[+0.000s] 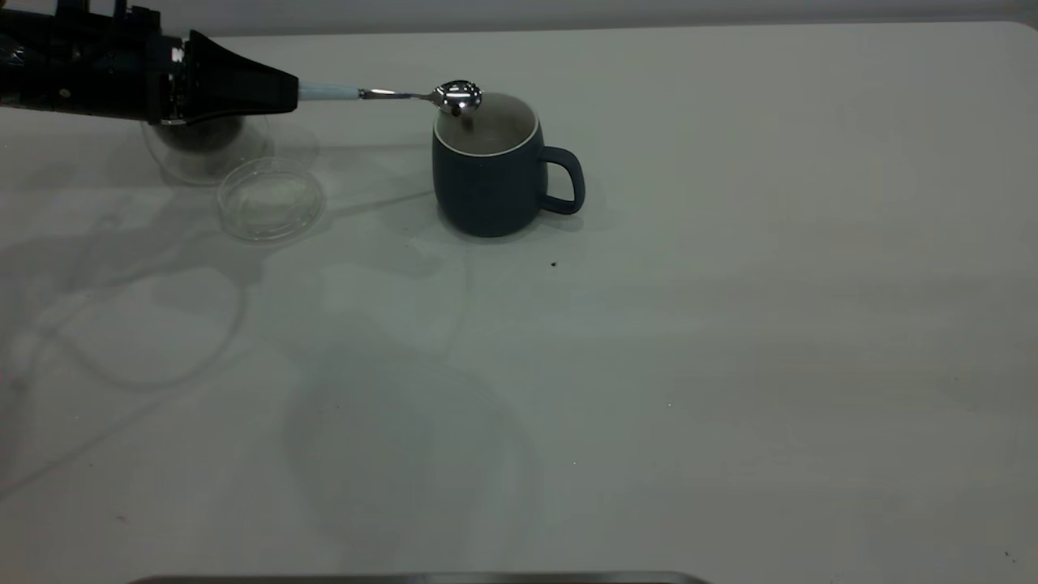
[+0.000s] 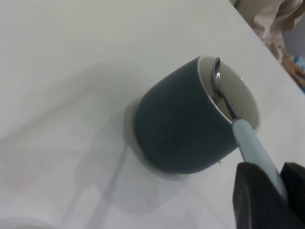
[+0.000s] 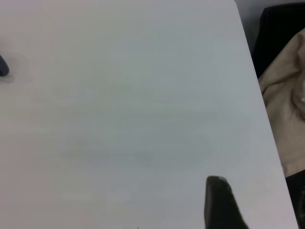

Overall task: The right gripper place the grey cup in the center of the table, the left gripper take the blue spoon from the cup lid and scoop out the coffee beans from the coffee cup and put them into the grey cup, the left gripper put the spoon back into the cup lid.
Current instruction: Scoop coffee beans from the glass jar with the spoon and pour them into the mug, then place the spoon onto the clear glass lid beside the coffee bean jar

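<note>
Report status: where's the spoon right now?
Left gripper shut on blue spoon, bowl over grey cup rim, tipping beans in. Right gripper off to the side. Nothing in the way.

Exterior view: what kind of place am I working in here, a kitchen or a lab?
Probably a lab bench, not a kitchen: a bare white table holding only a mug, a clear lid and a glass cup, with the left gripper holding a spoon over the mug.

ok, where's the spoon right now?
Exterior view: the blue spoon is held level by the left pincer at upper left, its bowl over the grey cup rim.
</note>
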You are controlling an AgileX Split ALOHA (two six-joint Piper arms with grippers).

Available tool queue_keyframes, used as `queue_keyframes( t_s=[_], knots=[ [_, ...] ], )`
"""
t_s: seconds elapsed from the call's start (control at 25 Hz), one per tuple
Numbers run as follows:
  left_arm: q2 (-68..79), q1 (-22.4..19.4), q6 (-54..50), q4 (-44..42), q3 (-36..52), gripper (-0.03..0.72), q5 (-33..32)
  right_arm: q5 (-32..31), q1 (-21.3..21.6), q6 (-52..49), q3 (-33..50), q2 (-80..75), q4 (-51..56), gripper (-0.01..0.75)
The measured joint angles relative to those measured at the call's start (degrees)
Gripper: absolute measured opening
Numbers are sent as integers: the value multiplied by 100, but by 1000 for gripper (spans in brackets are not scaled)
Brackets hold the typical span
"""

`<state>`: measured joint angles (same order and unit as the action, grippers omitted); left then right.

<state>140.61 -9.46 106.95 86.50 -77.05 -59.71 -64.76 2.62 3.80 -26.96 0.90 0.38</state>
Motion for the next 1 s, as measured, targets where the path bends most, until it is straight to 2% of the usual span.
queue_keyframes(
  t_s=[0.2, 0.36, 0.6, 0.8, 1.0],
  knots=[
    [0, 2, 468, 12, 0, 131, 1, 0, 0, 0, 0, 0, 0, 358],
    [0, 2, 444, 21, 0, 131, -171, 0, 0, 0, 0, 0, 0, 358],
    [-92, -148, -1017, -78, 0, 131, -511, 0, 0, 0, 0, 0, 0, 358],
    [-289, -676, -2172, -1008, 0, 131, -586, 0, 0, 0, 0, 0, 0, 358],
    [-289, -1586, -2792, -1271, 0, 131, -586, 0, 0, 0, 0, 0, 0, 358]
  ],
)
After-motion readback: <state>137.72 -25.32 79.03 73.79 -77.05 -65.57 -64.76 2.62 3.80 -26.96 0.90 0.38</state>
